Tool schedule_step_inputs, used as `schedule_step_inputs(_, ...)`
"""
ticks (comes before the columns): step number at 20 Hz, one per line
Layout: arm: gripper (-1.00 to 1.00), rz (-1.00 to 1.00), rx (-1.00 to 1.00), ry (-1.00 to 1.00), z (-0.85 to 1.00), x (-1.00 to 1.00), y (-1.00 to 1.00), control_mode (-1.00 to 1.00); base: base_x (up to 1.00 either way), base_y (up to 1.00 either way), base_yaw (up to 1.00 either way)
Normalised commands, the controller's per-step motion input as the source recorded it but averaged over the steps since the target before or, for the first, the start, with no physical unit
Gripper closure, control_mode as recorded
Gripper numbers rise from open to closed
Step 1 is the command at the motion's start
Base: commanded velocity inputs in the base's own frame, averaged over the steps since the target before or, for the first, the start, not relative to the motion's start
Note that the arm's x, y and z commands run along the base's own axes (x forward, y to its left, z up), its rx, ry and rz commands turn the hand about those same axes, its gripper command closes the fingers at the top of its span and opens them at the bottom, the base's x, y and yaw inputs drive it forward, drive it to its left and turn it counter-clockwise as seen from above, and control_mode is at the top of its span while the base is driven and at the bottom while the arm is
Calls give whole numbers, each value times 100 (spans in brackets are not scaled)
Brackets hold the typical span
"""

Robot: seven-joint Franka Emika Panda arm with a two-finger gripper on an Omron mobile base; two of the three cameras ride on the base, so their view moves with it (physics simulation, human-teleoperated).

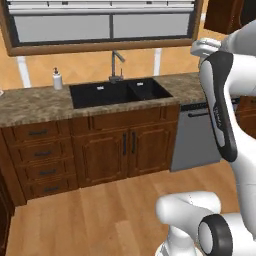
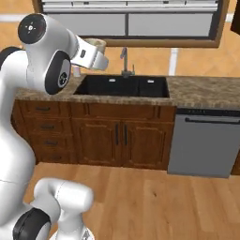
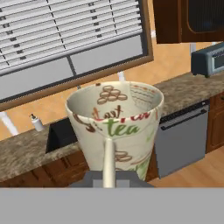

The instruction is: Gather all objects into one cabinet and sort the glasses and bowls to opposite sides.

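While the gripper [image 3: 109, 175] clamps a cream patterned cup [image 3: 116, 127] upright between its fingers, carried high, the sink [image 1: 117, 92] and counter [image 1: 35, 105] lie beyond and below it. Judging by this, gathering is mid-way: the cabinet [image 3: 188, 19], up ahead and to one side, awaits it.

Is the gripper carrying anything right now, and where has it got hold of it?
Yes: the gripper holds a cream patterned cup, upright, gripped by its handle. The fingertips themselves are on the near side of the cup, at the handle.
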Motion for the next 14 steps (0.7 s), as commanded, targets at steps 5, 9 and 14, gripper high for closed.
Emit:
schedule_step_inputs(5, 100, 0, 0, 0, 0, 0, 0, 100, -32, -100, -21)
schedule_step_inputs(9, 100, 0, 0, 0, 0, 0, 0, 100, -15, -100, -18)
schedule_step_inputs(14, 100, 0, 0, 0, 0, 0, 0, 100, 0, -100, -24)
